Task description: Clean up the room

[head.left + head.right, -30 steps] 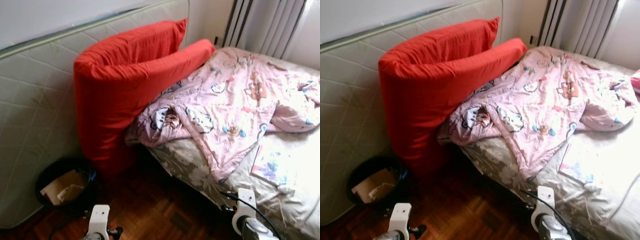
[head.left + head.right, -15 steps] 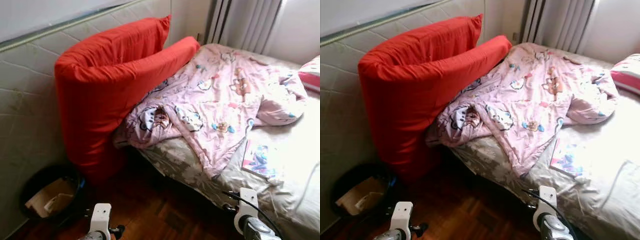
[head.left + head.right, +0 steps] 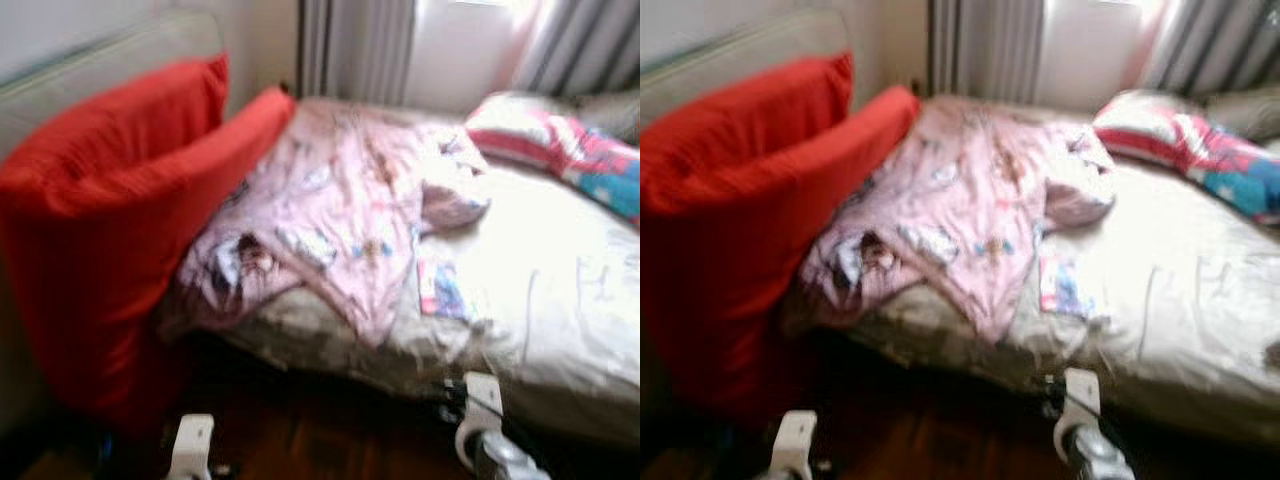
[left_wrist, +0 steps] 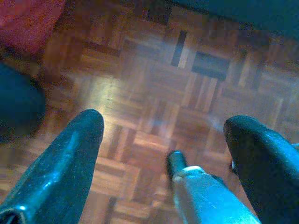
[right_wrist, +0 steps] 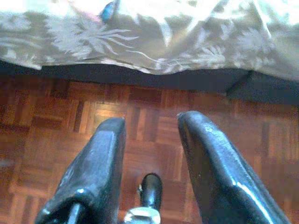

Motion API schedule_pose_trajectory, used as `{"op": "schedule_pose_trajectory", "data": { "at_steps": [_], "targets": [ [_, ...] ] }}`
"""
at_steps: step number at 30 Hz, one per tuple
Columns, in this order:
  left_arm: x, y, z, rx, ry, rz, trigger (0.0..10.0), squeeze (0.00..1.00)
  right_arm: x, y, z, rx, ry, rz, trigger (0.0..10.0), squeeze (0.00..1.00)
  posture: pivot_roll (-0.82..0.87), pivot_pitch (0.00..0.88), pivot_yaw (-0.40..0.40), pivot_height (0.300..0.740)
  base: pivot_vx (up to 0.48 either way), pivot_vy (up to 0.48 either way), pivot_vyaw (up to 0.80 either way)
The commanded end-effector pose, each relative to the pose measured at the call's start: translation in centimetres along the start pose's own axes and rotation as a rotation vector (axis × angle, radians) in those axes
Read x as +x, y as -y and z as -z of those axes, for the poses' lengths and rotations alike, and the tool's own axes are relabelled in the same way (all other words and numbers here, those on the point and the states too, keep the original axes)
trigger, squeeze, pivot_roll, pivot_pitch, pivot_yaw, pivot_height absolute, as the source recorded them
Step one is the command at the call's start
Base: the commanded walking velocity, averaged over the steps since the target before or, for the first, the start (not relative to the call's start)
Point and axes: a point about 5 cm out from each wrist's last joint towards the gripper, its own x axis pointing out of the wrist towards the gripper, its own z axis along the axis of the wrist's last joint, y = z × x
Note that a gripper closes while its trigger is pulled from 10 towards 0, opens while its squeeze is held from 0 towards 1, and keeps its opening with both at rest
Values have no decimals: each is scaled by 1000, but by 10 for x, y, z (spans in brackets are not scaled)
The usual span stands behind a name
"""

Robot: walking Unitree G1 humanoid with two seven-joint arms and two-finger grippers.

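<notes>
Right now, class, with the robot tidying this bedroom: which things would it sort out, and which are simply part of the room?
To tidy: crumpled pink patterned blanket; thin colourful booklet; big red folded cushion.

Part of the room: striped pillow; grey curtains; wooden parquet floor.

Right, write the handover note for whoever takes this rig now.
Left gripper: open, empty, hanging low above the wood floor.
Right gripper: open, empty, low beside the bed's edge.
On the bed: crumpled pink blanket, a booklet next to it, a striped pillow at the far end. Red cushion leans at the bed's left side.
Done: nothing visibly tidied.
Left: blanket, booklet, cushion.
</notes>
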Motion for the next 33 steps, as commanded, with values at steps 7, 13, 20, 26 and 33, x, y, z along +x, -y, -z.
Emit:
{"op": "schedule_pose_trajectory", "data": {
  "at_steps": [7,13,20,26,33],
  "targets": [
    [2,6,-5,-10,12,9,10000,0,-3,10,6,5,-16,31,10000,0,-8,0,23,740,0,0,-524],
    [1,6,-4,-11,15,11,10000,0,-3,10,6,14,-3,35,10000,0,-9,0,24,740,0,0,0],
    [1,6,-4,-9,17,13,10000,0,-3,10,6,16,1,35,10000,0,-10,0,24,740,0,0,0],
    [1,6,-3,-4,15,17,10000,0,-3,10,7,12,0,35,10000,0,-14,0,26,740,80,0,0],
    [1,6,-3,-7,18,20,10000,0,-3,11,7,7,3,43,10000,0,-12,0,23,740,0,0,0]
  ]
}}
